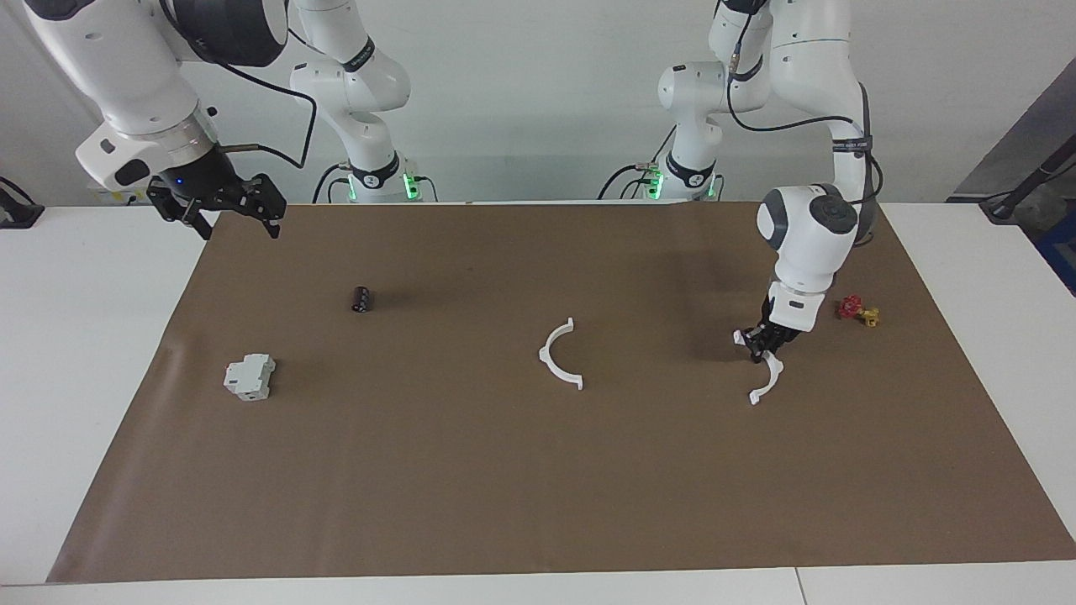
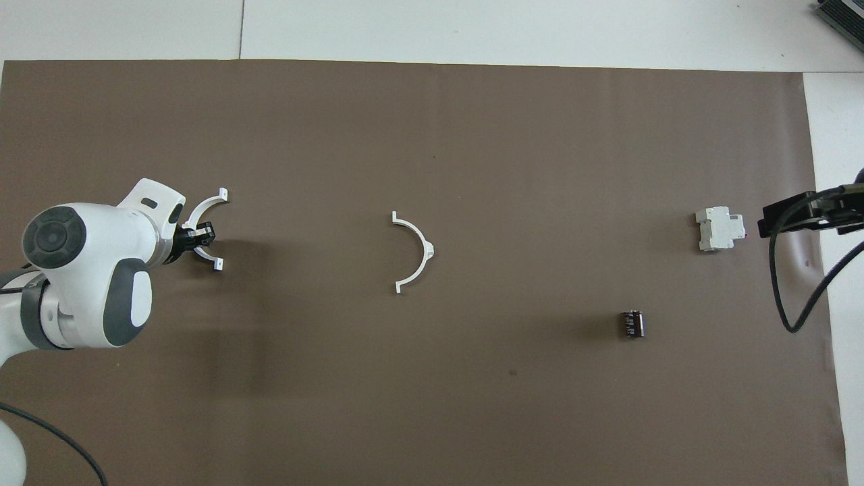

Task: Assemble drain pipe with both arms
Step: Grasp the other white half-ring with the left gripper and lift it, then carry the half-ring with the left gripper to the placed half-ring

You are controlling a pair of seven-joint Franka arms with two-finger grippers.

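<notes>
Between the left gripper's [image 1: 763, 344] closed fingertips sits one half-ring arc [image 1: 768, 375].

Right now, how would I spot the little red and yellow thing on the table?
Start at the brown mat and go to the left arm's end. There, beside the left hand closed on a white half-ring, lies the red and yellow thing. It is the only brightly coloured item.

White table [image 1: 92, 353] is covered w/ brown mat [image 1: 471, 470]. Laid on mat: half-ring arc [image 1: 560, 354] mid-mat, second half-ring arc [image 1: 767, 371] twd left arm's end beside red-yellow item [image 1: 858, 312]; black cylinder [image 1: 361, 298] & grey-white block [image 1: 250, 376] twd right arm's end.
</notes>
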